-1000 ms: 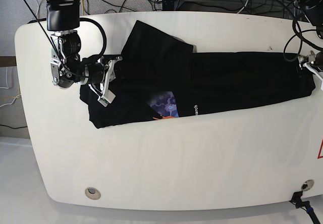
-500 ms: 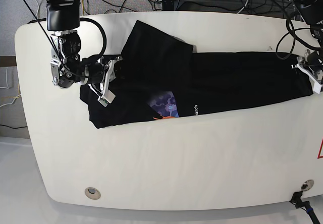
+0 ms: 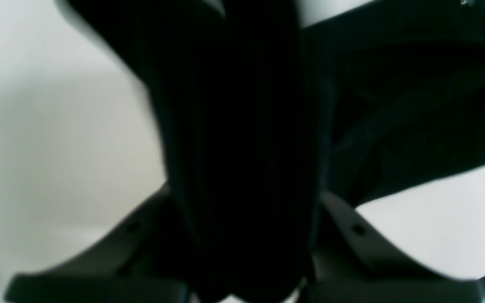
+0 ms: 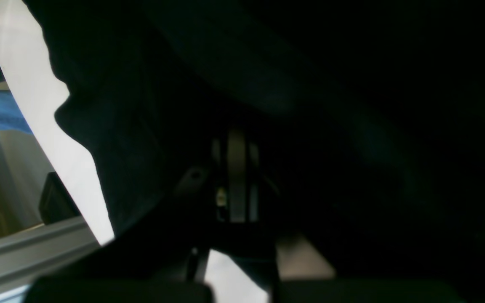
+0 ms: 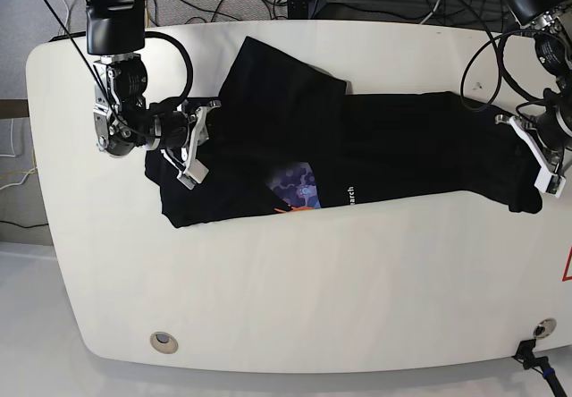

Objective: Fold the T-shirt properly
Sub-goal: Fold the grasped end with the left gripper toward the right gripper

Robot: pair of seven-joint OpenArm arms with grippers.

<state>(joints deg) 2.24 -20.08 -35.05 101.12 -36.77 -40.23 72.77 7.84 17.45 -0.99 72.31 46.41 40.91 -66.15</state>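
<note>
The T-shirt (image 5: 357, 151) is laid lengthwise across the counter (image 5: 295, 299) — each end is clamped: left gripper (image 5: 534, 160) on one end, right gripper (image 5: 189, 139) on the other.

In the left wrist view, the shirt (image 3: 242, 147) is being rendered as a blurred black mass filling the centre, and the left gripper (image 3: 242, 252) fingers are being shown on either side of it at the bottom. In the right wrist view, nearly the whole frame is being swallowed by dark cloth, so the right gripper (image 4: 234, 185) is being shown only as a dim shape at lower centre. In the base view, the print (image 5: 295, 187) is being mostly covered by a fold, and its white lettering is being left readable only as 'arch'.
</note>
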